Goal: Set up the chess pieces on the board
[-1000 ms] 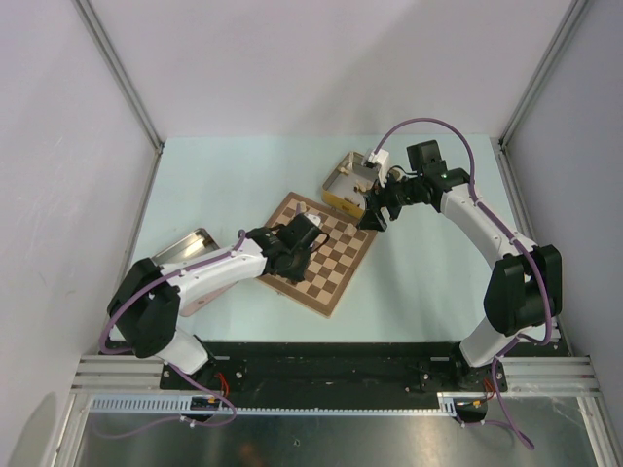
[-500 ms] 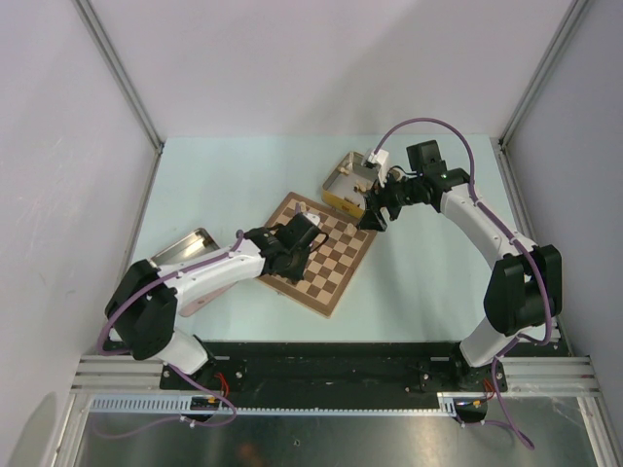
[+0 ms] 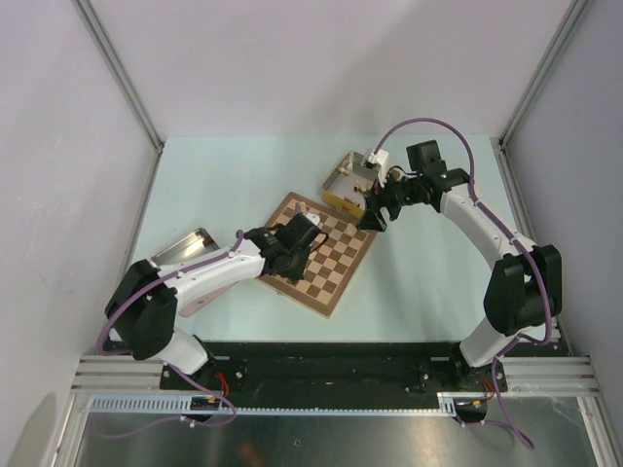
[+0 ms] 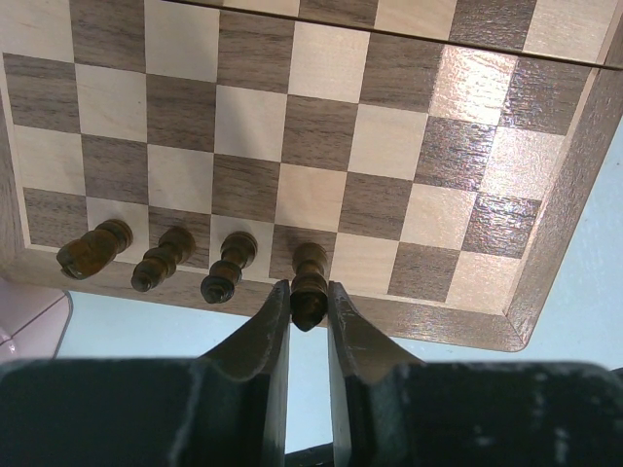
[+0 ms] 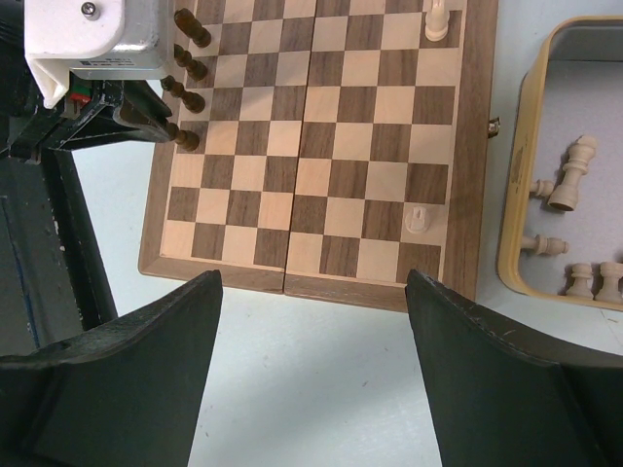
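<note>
The board (image 3: 336, 265) lies tilted in mid-table. In the left wrist view three dark chess pieces (image 4: 164, 258) stand in the board's (image 4: 321, 126) near row. A fourth dark piece (image 4: 311, 265) stands beside them, and my left gripper (image 4: 310, 288) is shut on its head, both fingers touching it. My right gripper (image 5: 311, 277) hangs open and empty above the board's (image 5: 321, 136) edge. Two pale pieces (image 5: 417, 217) stand on the board's far side from the dark row (image 5: 185, 97). From above, the left gripper (image 3: 284, 255) is at the board's left corner and the right gripper (image 3: 371, 216) at its upper right.
A yellow tin (image 5: 514, 195) with several loose pale pieces (image 5: 572, 175) sits against the board's right side, also seen from above as the yellow tin (image 3: 343, 180). A silver tin (image 3: 185, 245) lies left of the board. A pink tin corner (image 4: 29, 311) shows beside the board.
The left gripper's fingers have closed in on the dark piece. Both arms have stayed nearly still.
</note>
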You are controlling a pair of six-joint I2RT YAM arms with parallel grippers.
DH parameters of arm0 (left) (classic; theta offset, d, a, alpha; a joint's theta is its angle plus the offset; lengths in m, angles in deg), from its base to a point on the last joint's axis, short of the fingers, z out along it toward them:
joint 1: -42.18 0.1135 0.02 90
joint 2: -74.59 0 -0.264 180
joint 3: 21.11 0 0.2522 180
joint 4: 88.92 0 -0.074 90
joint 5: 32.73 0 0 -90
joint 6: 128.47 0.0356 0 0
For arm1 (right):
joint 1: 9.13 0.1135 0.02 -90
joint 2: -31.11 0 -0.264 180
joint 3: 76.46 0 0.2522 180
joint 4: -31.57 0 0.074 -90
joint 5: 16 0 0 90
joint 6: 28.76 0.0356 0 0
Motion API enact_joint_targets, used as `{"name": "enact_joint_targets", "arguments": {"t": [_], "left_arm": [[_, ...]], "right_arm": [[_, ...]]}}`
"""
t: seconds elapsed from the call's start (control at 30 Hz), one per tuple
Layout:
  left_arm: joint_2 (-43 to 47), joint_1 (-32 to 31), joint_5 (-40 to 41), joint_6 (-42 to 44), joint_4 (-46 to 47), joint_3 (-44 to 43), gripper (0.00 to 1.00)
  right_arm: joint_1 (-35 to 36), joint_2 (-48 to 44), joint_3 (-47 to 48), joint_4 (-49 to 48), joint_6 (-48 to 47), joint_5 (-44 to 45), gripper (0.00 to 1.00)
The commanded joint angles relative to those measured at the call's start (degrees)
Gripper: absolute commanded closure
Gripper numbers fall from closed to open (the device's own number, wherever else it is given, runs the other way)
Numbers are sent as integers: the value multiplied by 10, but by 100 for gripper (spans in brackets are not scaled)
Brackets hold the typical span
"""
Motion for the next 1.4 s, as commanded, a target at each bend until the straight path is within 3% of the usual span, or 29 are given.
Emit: {"name": "enact_joint_targets", "arguments": {"t": [0.0, 1.13, 1.37], "left_arm": [[15, 4, 15, -8, 1, 3, 81], [19, 4, 11, 21, -13, -3, 81], [20, 4, 9, 18, -15, -6, 73]], "right_arm": [[2, 1, -2, -2, -7, 0, 19], [6, 5, -2, -1, -8, 3, 19], [8, 6, -2, 0, -8, 4, 19]]}}
